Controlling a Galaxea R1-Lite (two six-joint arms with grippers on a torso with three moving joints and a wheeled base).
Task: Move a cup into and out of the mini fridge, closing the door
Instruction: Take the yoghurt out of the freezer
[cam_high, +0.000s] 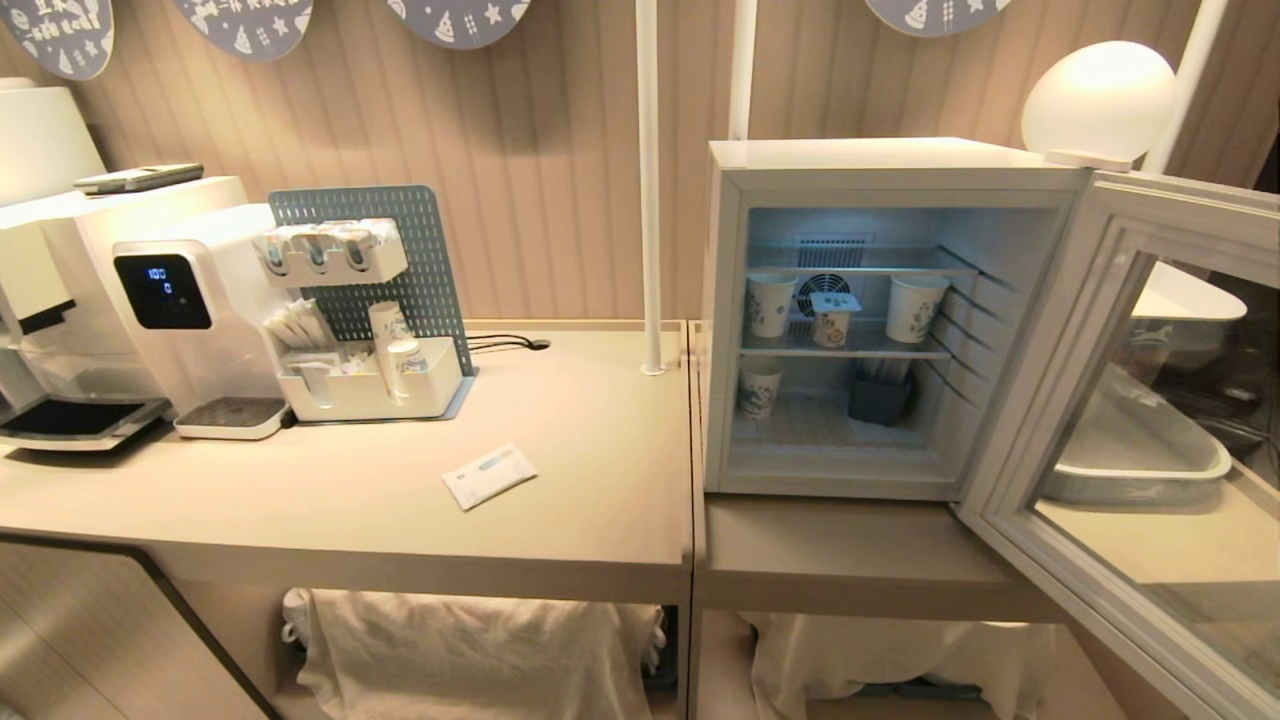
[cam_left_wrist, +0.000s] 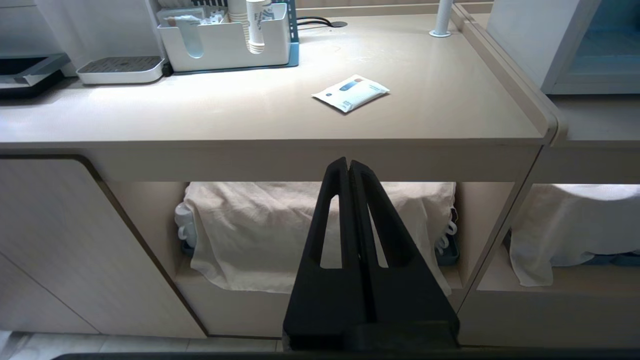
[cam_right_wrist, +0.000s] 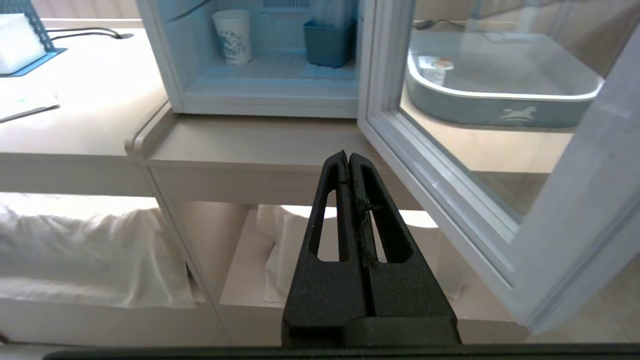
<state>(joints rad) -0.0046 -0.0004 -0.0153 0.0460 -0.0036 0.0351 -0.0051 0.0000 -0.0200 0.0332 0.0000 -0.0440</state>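
The mini fridge (cam_high: 860, 155) stands on the lower right counter with its door (cam_high: 1035, 400) swung wide open to the right. On its middle wire shelf, in front of the round fan, sits the small white cup (cam_high: 831, 318). Neither gripper shows in the head view. My left gripper (cam_left_wrist: 348, 162) is shut and empty, hanging low in front of the counter's edge. My right gripper (cam_right_wrist: 348, 156) is also shut and empty, below the ledge in front of the fridge (cam_right_wrist: 165, 55) and beside the open door (cam_right_wrist: 385, 75). The cup is out of the wrist views.
Taller patterned paper cups (cam_high: 769, 303) (cam_high: 915, 307) flank the cup; a third (cam_high: 759, 386) and a dark bin (cam_high: 881, 395) stand below. A packet (cam_high: 489, 475), organiser (cam_high: 370, 385), drinks machine (cam_high: 165, 300) and white pole (cam_high: 649, 200) occupy the left counter. A tray (cam_high: 1140, 470) lies behind the door.
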